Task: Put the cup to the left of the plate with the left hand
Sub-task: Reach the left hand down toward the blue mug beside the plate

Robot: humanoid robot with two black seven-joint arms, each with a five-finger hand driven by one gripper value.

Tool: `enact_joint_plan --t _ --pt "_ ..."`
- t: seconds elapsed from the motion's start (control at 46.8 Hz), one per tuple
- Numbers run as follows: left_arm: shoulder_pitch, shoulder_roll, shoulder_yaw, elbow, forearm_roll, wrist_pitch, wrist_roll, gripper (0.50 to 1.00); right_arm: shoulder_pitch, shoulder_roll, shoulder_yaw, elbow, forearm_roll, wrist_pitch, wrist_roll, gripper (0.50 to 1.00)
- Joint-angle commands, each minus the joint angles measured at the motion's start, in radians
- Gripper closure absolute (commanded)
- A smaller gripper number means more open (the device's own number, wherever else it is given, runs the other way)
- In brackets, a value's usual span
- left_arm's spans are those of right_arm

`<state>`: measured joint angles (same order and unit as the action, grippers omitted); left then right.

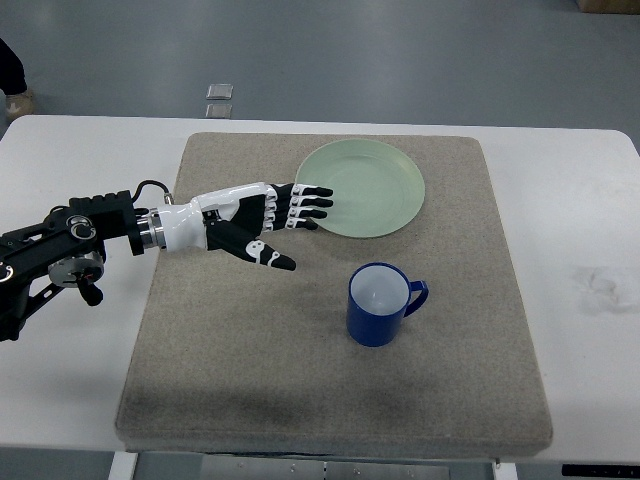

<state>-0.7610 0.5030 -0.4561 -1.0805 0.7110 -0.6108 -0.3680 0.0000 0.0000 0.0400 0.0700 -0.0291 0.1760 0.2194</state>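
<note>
Cup: I see the blue cup [378, 304] upright on the mat [240, 370], at about 6 o'clock from the plate [375, 180], handle pointing to 3 o'clock, away from my arm.
Left hand: my left hand [262, 222] hovers at the plate's 9 o'clock rim, fingers stretched out flat, thumb splayed toward the cup, gripping nothing.
Why: I judge the spread is ready for wrapping the cup's body from its handle-free side.
Goal spot: bare mat at the plate's 9 o'clock, beneath my hand.

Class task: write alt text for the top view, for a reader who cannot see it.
The robot's left hand, fingers spread and empty, reaches over a grey mat to the edge of a green plate. A blue cup stands below the plate.
</note>
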Motion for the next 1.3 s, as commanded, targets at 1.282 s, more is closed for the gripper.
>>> enact_joint_plan --t 1.282 --pt "0.006 -0.144 0.062 0.017 0.044 0.000 0.003 0.506 0.000 0.000 0.000 -0.001 0.000 0.000 0.000 0.568"
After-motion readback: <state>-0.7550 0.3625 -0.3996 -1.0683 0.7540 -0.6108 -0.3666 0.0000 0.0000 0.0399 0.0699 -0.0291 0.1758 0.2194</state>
